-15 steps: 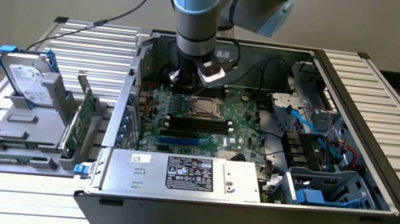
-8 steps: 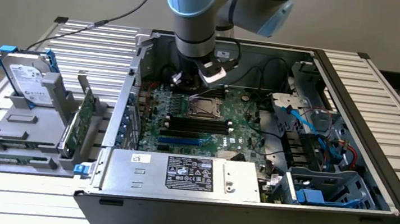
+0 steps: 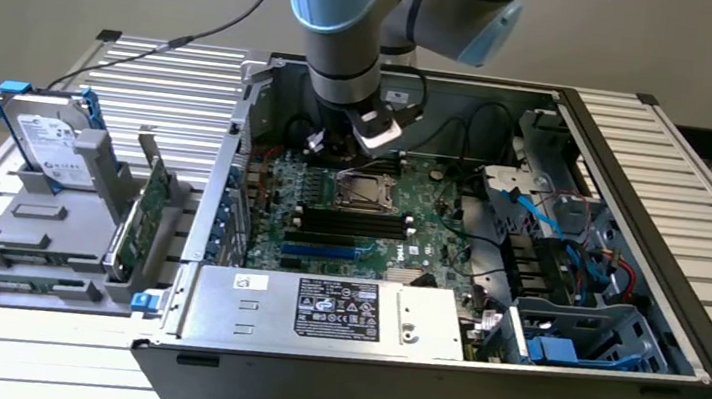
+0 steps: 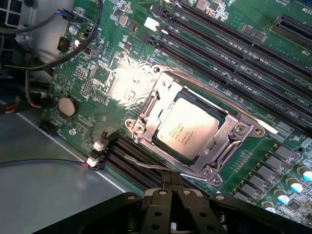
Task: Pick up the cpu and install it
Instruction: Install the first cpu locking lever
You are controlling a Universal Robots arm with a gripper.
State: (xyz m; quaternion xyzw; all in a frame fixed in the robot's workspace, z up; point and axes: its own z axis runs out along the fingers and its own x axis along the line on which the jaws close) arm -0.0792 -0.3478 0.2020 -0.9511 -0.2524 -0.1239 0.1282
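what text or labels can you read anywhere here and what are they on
Nothing reads clearly.
cpu in the socket: faint print, too blurred.
Black sticker on the silver box: too small.
hard drive label: too small.
motherboard silkscreen by the slots: too blurred.

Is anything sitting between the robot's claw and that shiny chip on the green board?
Nothing visible does. The chip already lies in its metal socket frame on the green board, and the shut claw is beside it, at the socket's edge.
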